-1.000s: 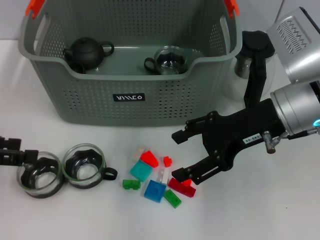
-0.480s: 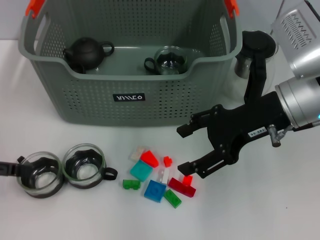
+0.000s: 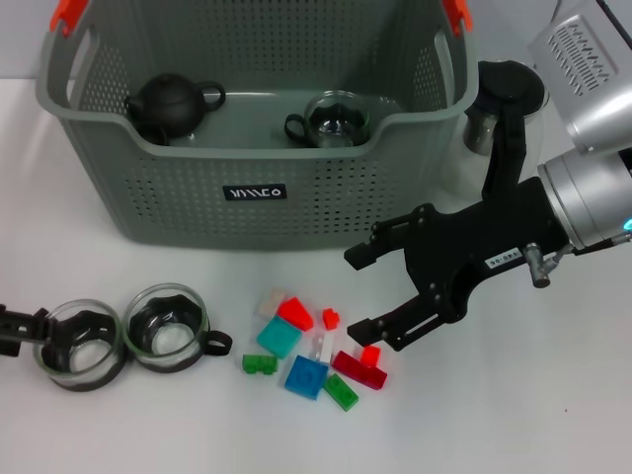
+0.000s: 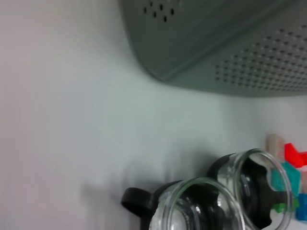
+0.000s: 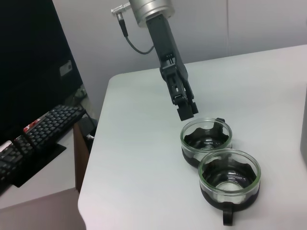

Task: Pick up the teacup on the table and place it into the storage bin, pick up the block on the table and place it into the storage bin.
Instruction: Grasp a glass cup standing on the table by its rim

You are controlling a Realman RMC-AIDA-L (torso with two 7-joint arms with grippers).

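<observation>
1. While our right pincer (image 3: 363, 288) hangs wide apart above the blocks (image 3: 311, 346), it grips nothing.
2. Our left pincer (image 5: 186, 109) sits by two teacups (image 3: 118, 341) at 7 o'clock; it grips nothing, but whether it is open we cannot tell.
3. The storage bin (image 3: 254, 193) stands at 12 o'clock.

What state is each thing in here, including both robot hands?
Storage bin: upright, holding a teapot and one glass cup.
Two teacups: upright, empty, on the table.
Blocks: loose pile on the table.
Right hand: open, empty, over the blocks.
Left hand: beside the outer teacup, holding nothing.
</observation>
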